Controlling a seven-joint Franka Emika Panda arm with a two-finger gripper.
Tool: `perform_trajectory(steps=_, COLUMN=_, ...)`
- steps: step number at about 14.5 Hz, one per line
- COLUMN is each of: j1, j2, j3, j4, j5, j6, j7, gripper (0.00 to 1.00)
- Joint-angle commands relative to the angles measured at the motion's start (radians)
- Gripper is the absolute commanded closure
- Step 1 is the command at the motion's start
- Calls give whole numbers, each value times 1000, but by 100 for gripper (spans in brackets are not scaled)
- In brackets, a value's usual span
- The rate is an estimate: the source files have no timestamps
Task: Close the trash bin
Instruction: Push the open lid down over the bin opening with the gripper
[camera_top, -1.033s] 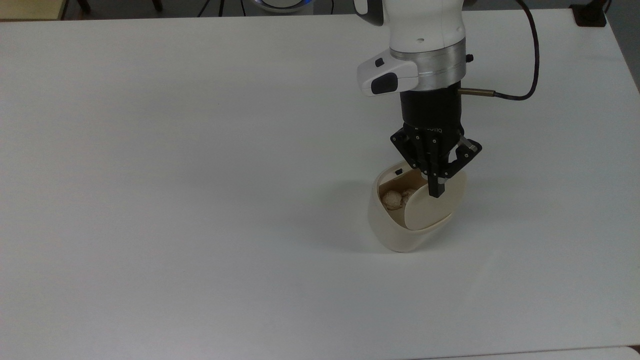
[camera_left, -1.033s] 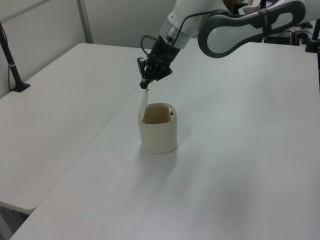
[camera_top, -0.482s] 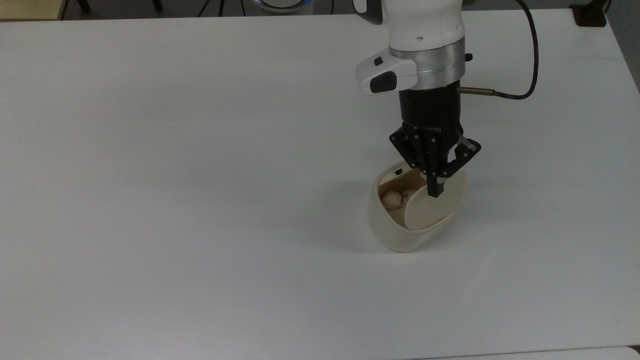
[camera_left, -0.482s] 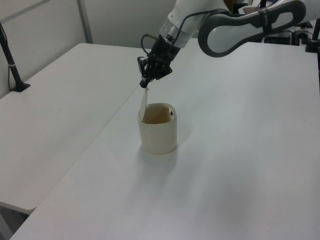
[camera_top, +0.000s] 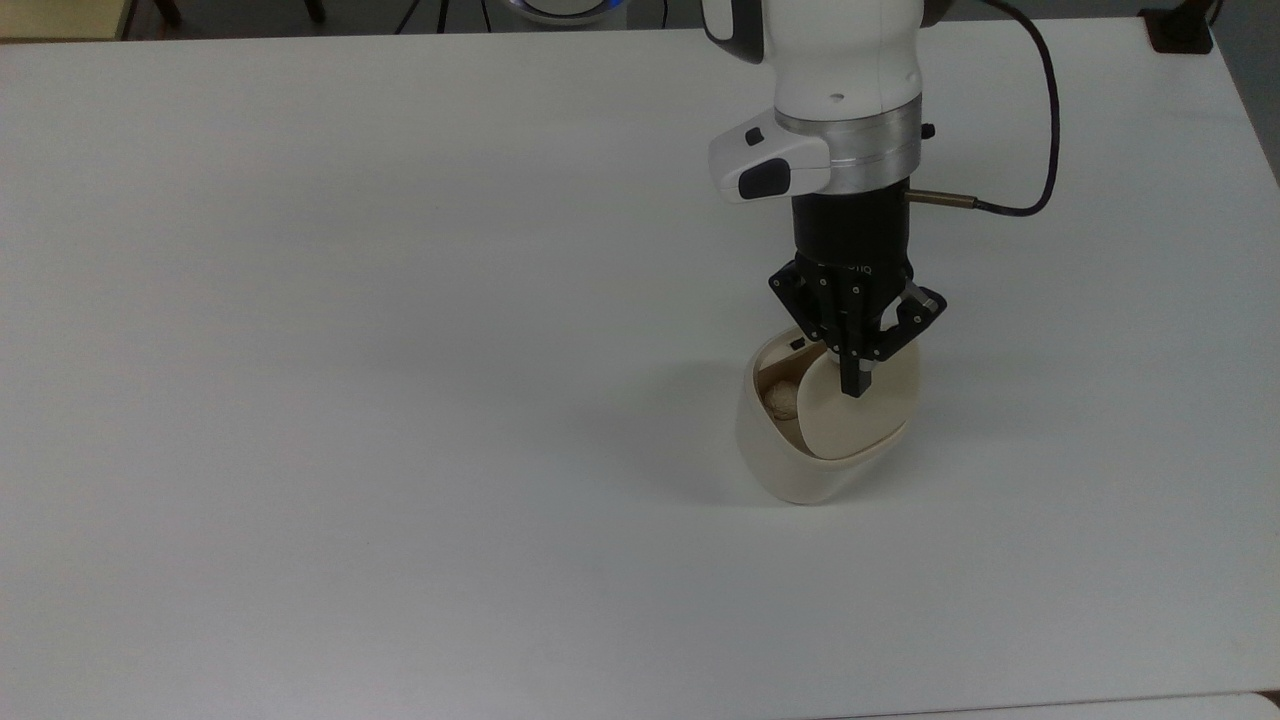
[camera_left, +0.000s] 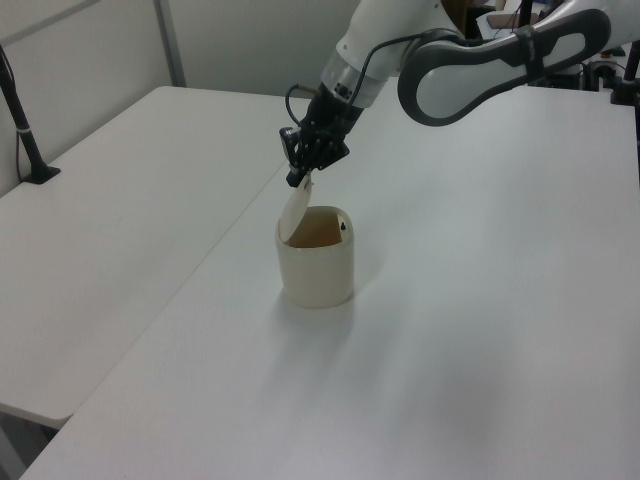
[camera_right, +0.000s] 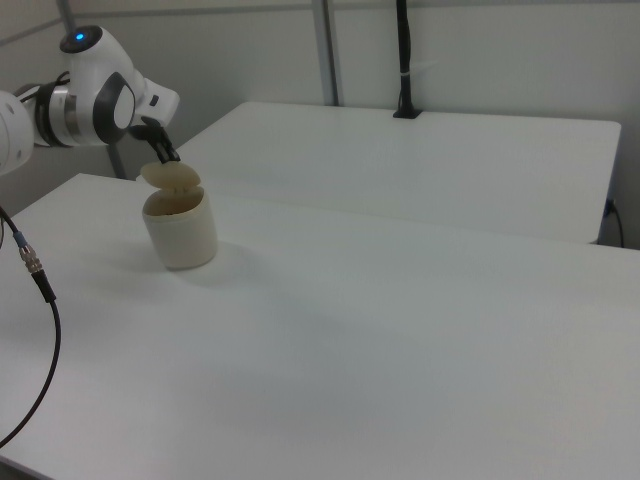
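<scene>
So, watching my feeds from here, everything hangs off the trash bin (camera_top: 800, 440), which sits on the white table (camera_top: 350, 300), right of center in the top view. Going left to right across that bin in the top view: on its left side I see the cream wall and a narrow sliver of tan interior with a crumpled wad (camera_top: 779, 397) still peeking out, plus the small black mark (camera_top: 797, 343) near the back rim. Then the lid (camera_top: 860, 405), hinged on the right side and tilted over the opening.

What changed: half a second ago the lid stood steeper and I could see two wads and much more of the inside. Now it leans further left over the mouth, covering most of it. The bin itself hasn't budged.

The gripper (camera_top: 854, 385) has slid a bit left too, and sits right at the lid's upper edge with its fingers pressed close together; I can't tell if they pinch the lid or just push on it.

In the left view the lid (camera_left: 295, 212) slants from the bin's left rim up to the gripper (camera_left: 299, 180). In the right view the lid (camera_right: 170, 176) hangs half-lowered over the bin (camera_right: 181, 229).
</scene>
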Motion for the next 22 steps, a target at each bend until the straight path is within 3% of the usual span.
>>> perform_trajectory(steps=1, j1=8, j2=-64, j3=-6, j4=-76, j5=-9, j6=-54, j7=-45, gripper=100)
perform_trajectory(steps=8, j1=0, j2=-87, j3=-6, j4=-108, j5=-6, j6=-174, j7=-109, gripper=100)
perform_trajectory(steps=22, j1=6, j2=-32, j3=-6, j4=-162, j5=-20, j6=-176, j7=-149, gripper=100)
